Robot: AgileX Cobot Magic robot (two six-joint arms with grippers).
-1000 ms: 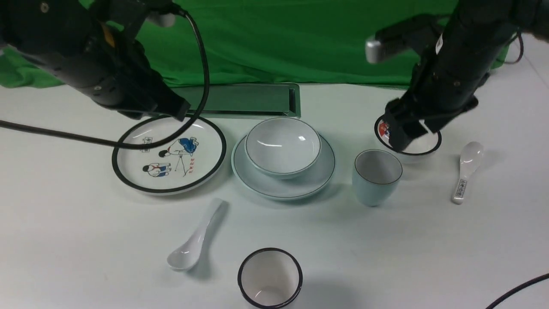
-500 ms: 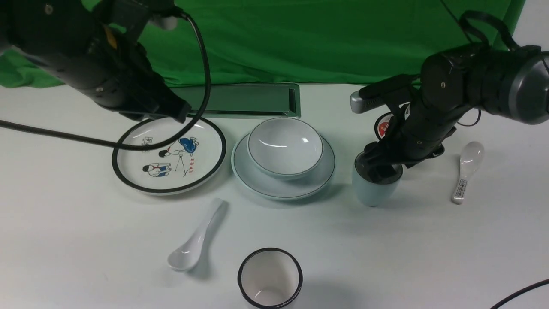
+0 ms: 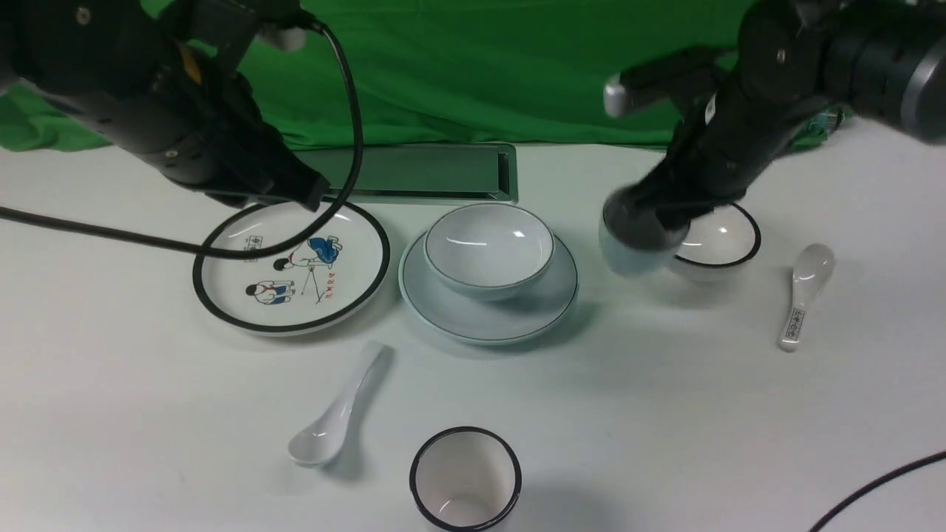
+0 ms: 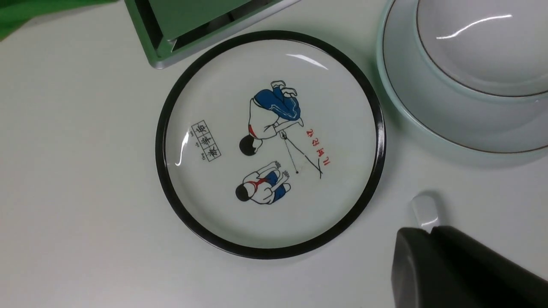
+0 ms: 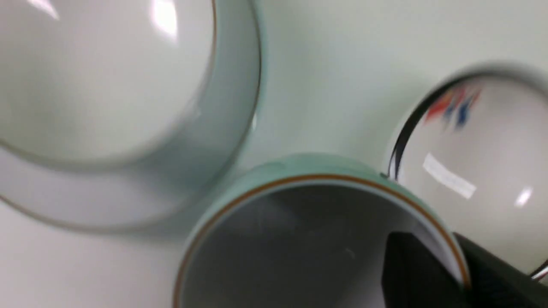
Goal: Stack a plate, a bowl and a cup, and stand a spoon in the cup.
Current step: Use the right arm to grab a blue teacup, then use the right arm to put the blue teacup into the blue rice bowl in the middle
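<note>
The pale blue-green bowl [image 3: 488, 247] sits in the plate [image 3: 488, 321] at mid-table. My right gripper [image 3: 654, 222] is shut on the rim of the cup [image 3: 628, 255], which hangs blurred above the table, right of the bowl. In the right wrist view one finger is inside the cup [image 5: 299, 222] and one outside, with the bowl [image 5: 107, 77] close by. The plain white spoon [image 3: 336, 414] lies near the front, left of centre. My left gripper [image 3: 307, 188] is shut and empty above the cartoon plate; its wrist view shows the spoon's handle tip [image 4: 424, 211] just past the gripper [image 4: 430, 231].
A black-rimmed cartoon plate [image 3: 292, 266] lies left of the stack. A black-rimmed white cup [image 3: 465, 476] stands at the front. A small black-rimmed bowl [image 3: 720, 236] and a printed spoon [image 3: 802, 295] are at the right. A green-framed slot [image 3: 421, 174] lies at the back.
My right gripper dropped from the small bowl onto the cup, shut on its rim and lifted it up and slightly left. The left arm has not moved.
</note>
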